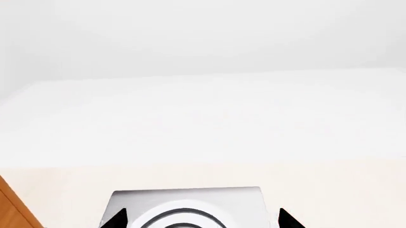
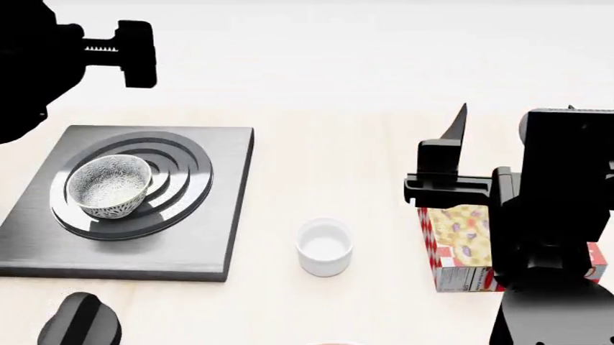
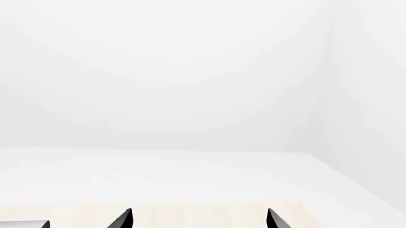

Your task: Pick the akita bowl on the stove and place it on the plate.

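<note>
Your akita bowl (image 2: 112,185) sits upright on the burner rings of the stove (image 2: 197,241), at the left of the pale tabletop (image 2: 326,165) in the head view. Your left claw (image 1: 201,218) hangs above the stove's far edge, its tips spread wide and holding nothing. Your right claw (image 3: 199,219) is raised over the tabletop's right side, tips likewise spread and empty. A plain white cup (image 2: 323,247) stands just right of the stove, a patterned carton (image 2: 461,244) beyond it beneath your right arm, a black knob (image 2: 82,323) near the stove's front corner.
</note>
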Controlling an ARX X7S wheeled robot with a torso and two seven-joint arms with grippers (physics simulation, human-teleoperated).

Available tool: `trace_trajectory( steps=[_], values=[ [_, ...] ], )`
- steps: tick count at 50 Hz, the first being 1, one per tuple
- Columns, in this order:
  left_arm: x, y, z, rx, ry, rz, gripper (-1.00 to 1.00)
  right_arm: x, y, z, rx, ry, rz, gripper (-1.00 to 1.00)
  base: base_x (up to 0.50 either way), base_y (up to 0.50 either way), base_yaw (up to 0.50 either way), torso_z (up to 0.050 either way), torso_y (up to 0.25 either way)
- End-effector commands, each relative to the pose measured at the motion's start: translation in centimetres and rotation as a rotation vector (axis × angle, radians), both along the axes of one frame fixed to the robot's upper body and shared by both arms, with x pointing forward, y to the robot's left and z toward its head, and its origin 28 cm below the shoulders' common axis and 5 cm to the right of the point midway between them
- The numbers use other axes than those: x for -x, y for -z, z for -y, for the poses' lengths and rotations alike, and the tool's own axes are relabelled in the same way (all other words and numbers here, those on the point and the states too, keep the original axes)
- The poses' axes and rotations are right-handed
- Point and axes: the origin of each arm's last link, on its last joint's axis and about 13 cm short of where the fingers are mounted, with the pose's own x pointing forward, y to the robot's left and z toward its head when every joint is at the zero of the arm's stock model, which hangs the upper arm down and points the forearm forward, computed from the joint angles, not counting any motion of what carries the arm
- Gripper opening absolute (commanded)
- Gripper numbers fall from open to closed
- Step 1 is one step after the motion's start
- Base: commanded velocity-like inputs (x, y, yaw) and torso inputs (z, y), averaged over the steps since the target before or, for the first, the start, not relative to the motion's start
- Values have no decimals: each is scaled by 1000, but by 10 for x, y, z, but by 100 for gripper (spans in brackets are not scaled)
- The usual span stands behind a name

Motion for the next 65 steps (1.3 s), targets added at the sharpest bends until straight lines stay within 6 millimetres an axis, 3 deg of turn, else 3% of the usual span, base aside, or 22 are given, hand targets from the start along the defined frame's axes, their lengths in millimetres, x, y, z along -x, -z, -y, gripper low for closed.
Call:
trace_trajectory(
  steps=[1,30,57,65],
  values=[
    [1,2,11,63,97,12,100,0,0,1,-18,1,6,100,0,0,0,0,0],
    [1,11,14,27,90,61,100,0,0,1,-21,-1,6,100,0,0,0,0,0],
    [2,9,15,-25,110,118,100,0,0,0,-20,-5,5,100,0,0,0,3,-87],
    [2,4,14,29,76,116,100,1,-1,0,-21,-3,6,100,0,0,0,8,-120]
  ],
)
